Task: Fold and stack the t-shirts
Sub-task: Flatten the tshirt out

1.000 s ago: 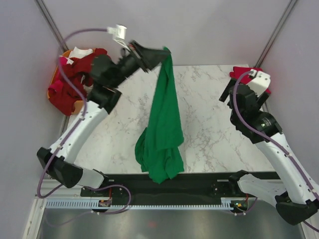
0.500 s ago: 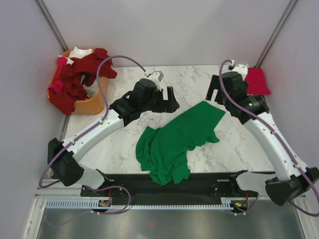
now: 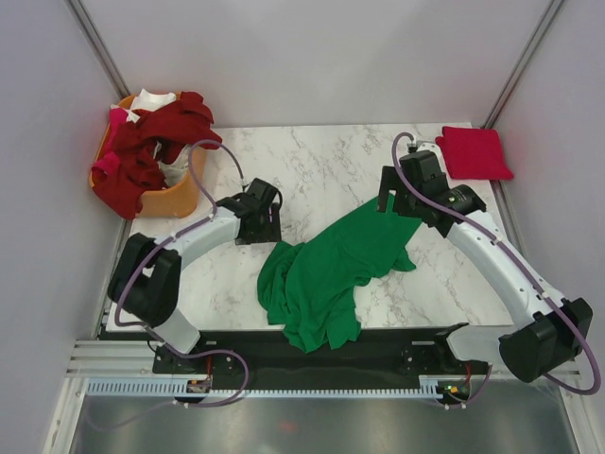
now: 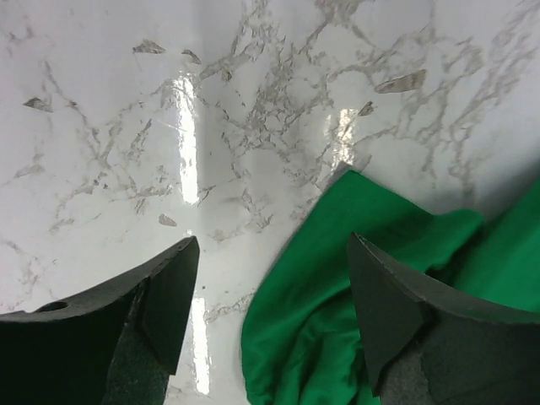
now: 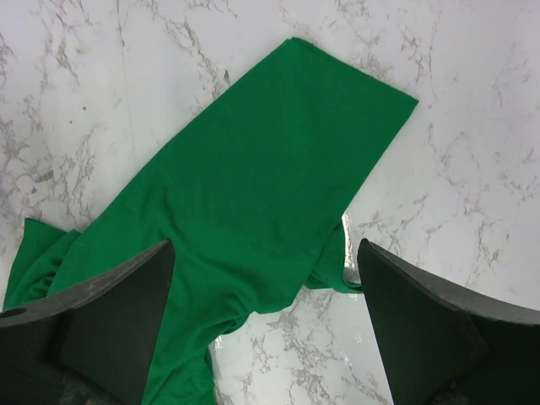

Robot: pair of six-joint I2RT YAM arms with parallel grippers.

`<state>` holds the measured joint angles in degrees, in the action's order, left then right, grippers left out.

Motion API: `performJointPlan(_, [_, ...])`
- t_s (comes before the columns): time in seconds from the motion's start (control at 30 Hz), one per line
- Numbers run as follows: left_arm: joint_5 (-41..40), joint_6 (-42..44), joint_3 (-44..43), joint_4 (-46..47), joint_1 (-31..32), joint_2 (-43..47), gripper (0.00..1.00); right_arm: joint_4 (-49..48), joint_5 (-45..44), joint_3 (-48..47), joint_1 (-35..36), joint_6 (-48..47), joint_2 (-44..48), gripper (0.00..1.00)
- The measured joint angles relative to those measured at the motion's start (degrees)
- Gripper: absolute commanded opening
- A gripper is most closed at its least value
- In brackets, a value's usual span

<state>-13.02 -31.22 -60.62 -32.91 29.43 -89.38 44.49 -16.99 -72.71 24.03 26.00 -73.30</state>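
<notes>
Green t-shirt [image 3: 331, 270] now released | orange basket [image 3: 170, 200] holds dark red t-shirts [image 3: 156, 132]

We look down on the whole desk [image 3: 321, 161] from high above its near edge. Two wrist views sit close over it, facing down past the left hand [image 4: 272, 253] and right hand [image 5: 266, 253]; all three share the green t-shirt [image 3: 321, 274].

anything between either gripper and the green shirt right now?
Nothing visible. The left gripper hangs open over an edge of the green t-shirt, with only cloth and bare marble table beneath it. The right gripper hangs open directly above the shirt's flat part.
</notes>
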Motion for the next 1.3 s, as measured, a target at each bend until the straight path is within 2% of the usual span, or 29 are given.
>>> performJointPlan(0.23, [0.35,0.00,-0.02,3.56,0.28,-9.64,0.75,-1.07,1.07,3.89,0.00,-0.81,0.13,0.98])
performJointPlan(0.67, [2.89,-0.04,0.02,7.76,2.51,-10.88,0.73,-2.86,1.11,5.97,0.00,-1.40,0.24,0.98])
performJointPlan(0.87, [2.71,-0.24,0.02,8.20,2.78,-11.37,0.55,-3.74,1.09,6.71,0.00,-1.40,0.22,0.98])
performJointPlan(0.9, [2.67,-0.31,0.04,8.22,2.69,-11.37,0.49,-3.72,1.07,6.80,0.00,-1.40,0.22,0.98])
performJointPlan(0.97, [2.40,-0.33,0.07,8.24,2.69,-11.47,0.42,-3.76,1.07,6.91,0.00,-1.42,0.22,0.98])
performJointPlan(1.0, [2.19,-0.33,0.07,8.26,2.69,-11.61,0.33,-3.76,1.05,6.95,0.00,-1.44,0.22,0.98])
performJointPlan(1.07, [1.97,-0.24,-0.11,8.37,2.69,-11.89,0.24,-3.76,1.05,7.02,0.00,-1.53,0.17,0.98])
performJointPlan(1.17, [2.60,-0.15,-0.87,9.31,2.71,-12.63,0.06,-3.80,1.07,7.02,0.00,-1.81,0.04,0.98])
performJointPlan(1.2, [2.73,-0.09,-1.11,9.51,2.75,-12.85,0.02,-3.80,1.07,7.02,0.00,-1.84,-0.09,0.98])
performJointPlan(1.3, [3.13,0.37,-1.66,9.97,2.80,-13.27,0.02,-4.42,1.18,6.99,0.00,-1.95,-1.40,0.98])
